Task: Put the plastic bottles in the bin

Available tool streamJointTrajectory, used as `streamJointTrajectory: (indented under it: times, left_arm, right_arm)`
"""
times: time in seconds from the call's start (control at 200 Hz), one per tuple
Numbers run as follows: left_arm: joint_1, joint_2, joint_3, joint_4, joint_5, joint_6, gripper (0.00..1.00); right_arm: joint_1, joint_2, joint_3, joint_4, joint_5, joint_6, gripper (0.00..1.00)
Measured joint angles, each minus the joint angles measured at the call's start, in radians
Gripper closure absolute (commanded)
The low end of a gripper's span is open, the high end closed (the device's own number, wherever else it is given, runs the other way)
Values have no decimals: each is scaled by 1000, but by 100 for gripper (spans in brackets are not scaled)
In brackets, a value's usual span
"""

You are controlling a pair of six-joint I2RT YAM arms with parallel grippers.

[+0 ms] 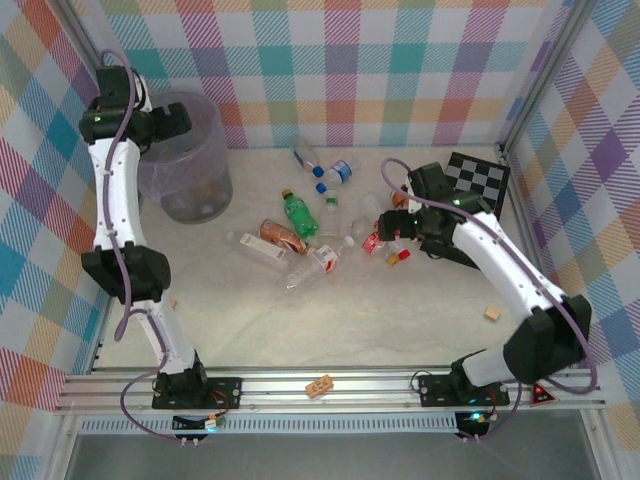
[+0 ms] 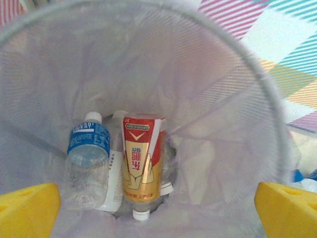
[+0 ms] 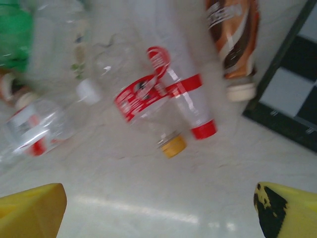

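Jaws spread wide and empty, the left gripper (image 2: 158,210) hangs over the mouth of the bin (image 2: 270,99), upper left in the overhead view, placed so that anything let go would fall inside. A blue-labelled bottle (image 2: 88,158) and a red-and-gold bottle (image 2: 142,166) lie at the bottom. Right of centre in the overhead view, the right gripper (image 3: 158,208), also open and holding nothing, points down at a red-capped bottle (image 3: 190,99) crossed with a yellow-capped bottle (image 3: 136,101), seemingly lining up a pick. Other plastic bottles (image 1: 310,225) lie scattered mid-table. A white object under the two binned bottles is mostly covered. The right wrist view is blurred, its labels unreadable, and a green bottle (image 3: 12,29) is cut off at upper left.
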Motion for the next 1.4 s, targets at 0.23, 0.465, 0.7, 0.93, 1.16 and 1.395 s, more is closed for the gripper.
streamJointTrajectory:
  times: [0.23, 0.465, 0.7, 0.93, 1.16, 1.395]
  left_arm:
    - [-63, -138, -71, 0, 4, 23, 0]
    - [-175, -454, -494, 76, 44, -27, 0]
    - [-408, -805, -931, 183, 56, -145, 0]
    - [-594, -998, -1274, 291, -1, -322, 0]
    - [-735, -992, -1363, 328, -90, -414, 0]
    - [-748, -982, -1390, 407, -96, -451, 0]
  right_arm:
    - [-100, 253, 170, 9, 72, -127, 14]
    - [-134, 469, 329, -11, 70, -219, 20]
    - [-152, 578, 380, -29, 51, -246, 20]
    - [-171, 629, 380, -29, 51, -259, 25]
    - [-183, 669, 380, -6, 35, -270, 33]
    - [-188, 686, 380, 3, 16, -266, 39]
